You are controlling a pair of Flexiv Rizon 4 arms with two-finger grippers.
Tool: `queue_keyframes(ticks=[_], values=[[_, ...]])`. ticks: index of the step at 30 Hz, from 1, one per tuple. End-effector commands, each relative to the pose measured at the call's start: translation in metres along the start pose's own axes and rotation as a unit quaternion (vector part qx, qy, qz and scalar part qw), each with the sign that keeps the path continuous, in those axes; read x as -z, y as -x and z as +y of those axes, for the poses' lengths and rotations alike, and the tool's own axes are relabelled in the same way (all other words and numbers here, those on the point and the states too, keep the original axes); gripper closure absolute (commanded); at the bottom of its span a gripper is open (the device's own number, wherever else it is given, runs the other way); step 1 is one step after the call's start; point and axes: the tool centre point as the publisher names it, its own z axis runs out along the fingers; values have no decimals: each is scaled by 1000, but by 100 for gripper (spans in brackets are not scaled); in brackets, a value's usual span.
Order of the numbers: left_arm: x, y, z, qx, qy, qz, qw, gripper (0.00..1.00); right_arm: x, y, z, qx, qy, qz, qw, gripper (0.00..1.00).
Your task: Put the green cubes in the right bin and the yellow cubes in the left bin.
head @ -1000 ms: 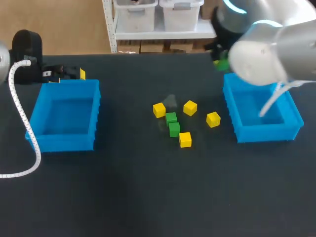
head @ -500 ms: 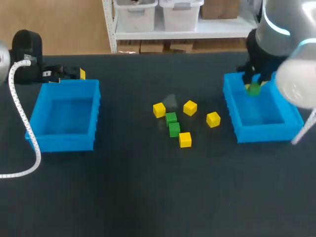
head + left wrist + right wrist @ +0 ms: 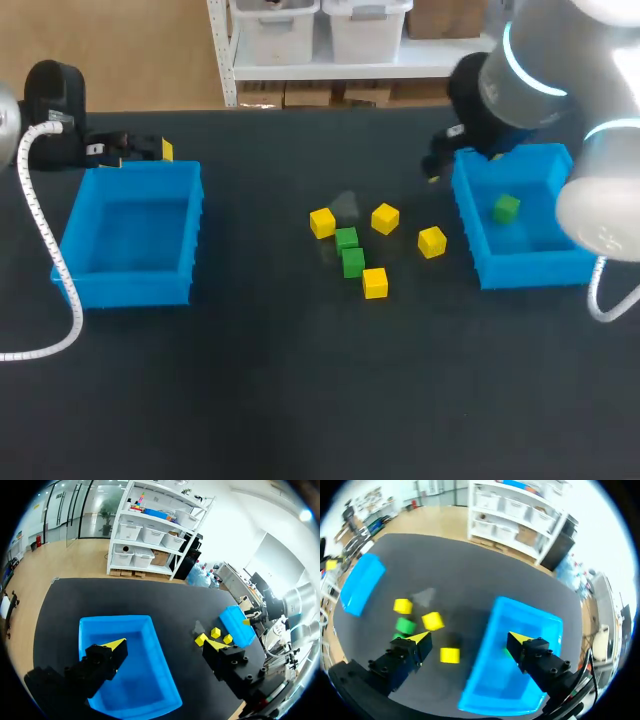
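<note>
The right blue bin (image 3: 530, 270) holds one green cube (image 3: 506, 208). Two more green cubes (image 3: 346, 238) (image 3: 353, 262) lie mid-table among several yellow cubes (image 3: 322, 222) (image 3: 385, 217) (image 3: 432, 241) (image 3: 375, 283). My right gripper (image 3: 440, 165) hangs open and empty just outside that bin's left wall. In the right wrist view the right gripper (image 3: 468, 638) straddles the bin's rim (image 3: 480, 675), and the green cube (image 3: 507, 652) peeks out behind one finger. My left gripper (image 3: 135, 150) stands open behind the left bin (image 3: 130, 285). The left gripper (image 3: 165, 647) is empty above the left bin (image 3: 135, 680).
In the right wrist view yellow cubes (image 3: 402, 606) (image 3: 433, 621) (image 3: 450, 655) and a green cube (image 3: 406, 625) lie beside the bin, under the gripper. A white coiled cable (image 3: 40, 250) hangs along the left bin's outer side. Bare black tabletop (image 3: 300, 400) spreads toward the front.
My right gripper carried a green cube over the right bin and opened. The cube now lies in the bin, and the gripper has moved left past the bin's wall.
</note>
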Motion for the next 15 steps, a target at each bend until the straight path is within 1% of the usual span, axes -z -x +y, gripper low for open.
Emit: queue_keyframes(ticks=[1, 3, 6, 10, 12, 15], values=[[0, -2, 2, -1, -5, -3, 1000, 0, -1, 9, 29, 24, 18, 16, 999, 0], [0, -2, 2, -1, -5, -3, 1000, 0, -5, 10, 43, 41, 25, 20, 999, 0], [0, -2, 2, -1, -5, -3, 1000, 0, -11, 10, 63, 50, 36, 34, 998, 0], [0, -2, 2, -1, -5, -3, 1000, 0, -21, 9, 87, 41, 53, 64, 996, 0], [0, -2, 2, -1, -5, -3, 1000, 0, -28, 8, 98, 38, 53, 77, 995, 0], [0, -2, 2, -1, -5, -3, 1000, 0, -37, 8, 110, 12, 52, 93, 994, 0]])
